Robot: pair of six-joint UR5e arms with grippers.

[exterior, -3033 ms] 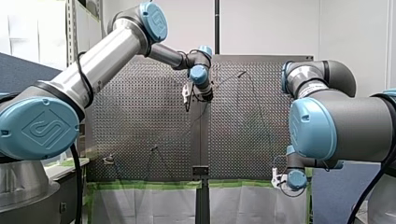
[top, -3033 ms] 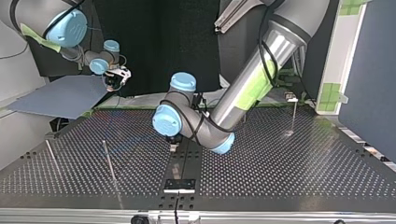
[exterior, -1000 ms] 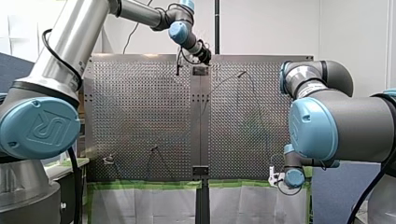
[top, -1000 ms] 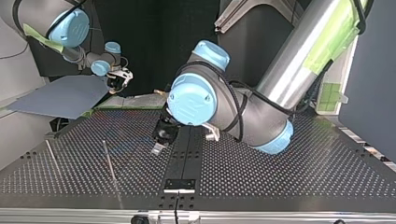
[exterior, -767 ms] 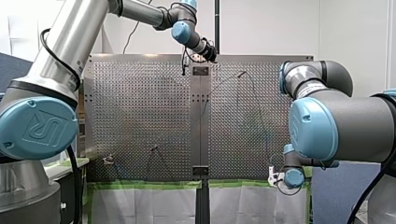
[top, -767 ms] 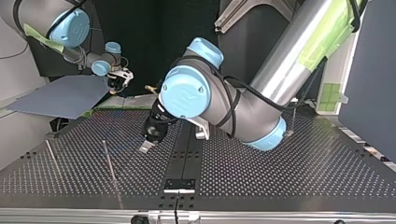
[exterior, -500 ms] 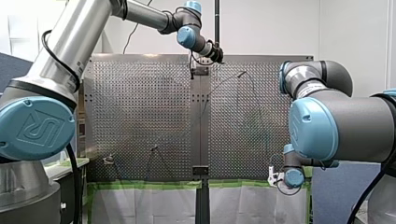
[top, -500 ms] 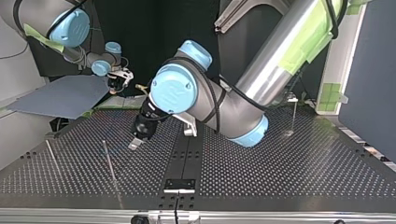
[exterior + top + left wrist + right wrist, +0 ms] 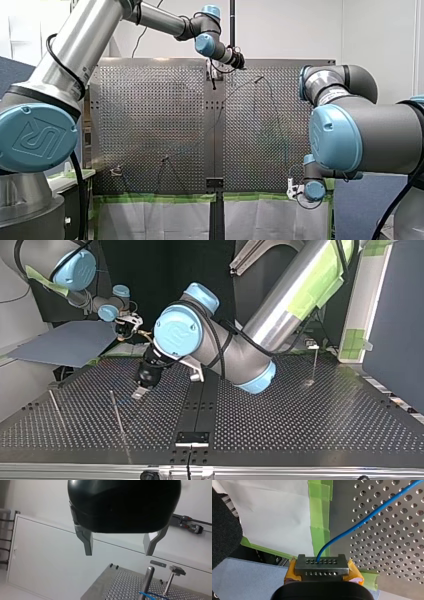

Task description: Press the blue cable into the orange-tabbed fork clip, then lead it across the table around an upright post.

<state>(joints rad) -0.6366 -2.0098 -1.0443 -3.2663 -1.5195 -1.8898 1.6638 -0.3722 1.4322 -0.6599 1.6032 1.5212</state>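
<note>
Over the perforated table [image 9: 310, 415], my left gripper [image 9: 119, 553] hangs with jaws wide apart and empty, an upright post [image 9: 147, 580] ahead of them, probably lining up to take the blue cable [image 9: 152, 595]. Beyond the table's edge my right gripper [image 9: 322, 561] clamps the blue cable, which leads out ahead of its jaws, anchoring that end

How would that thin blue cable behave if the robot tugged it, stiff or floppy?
Probably floppy: the blue cable curves loosely away from my right gripper, shut on it. Likely light, since it looks thin beside the holes of the table.
</note>
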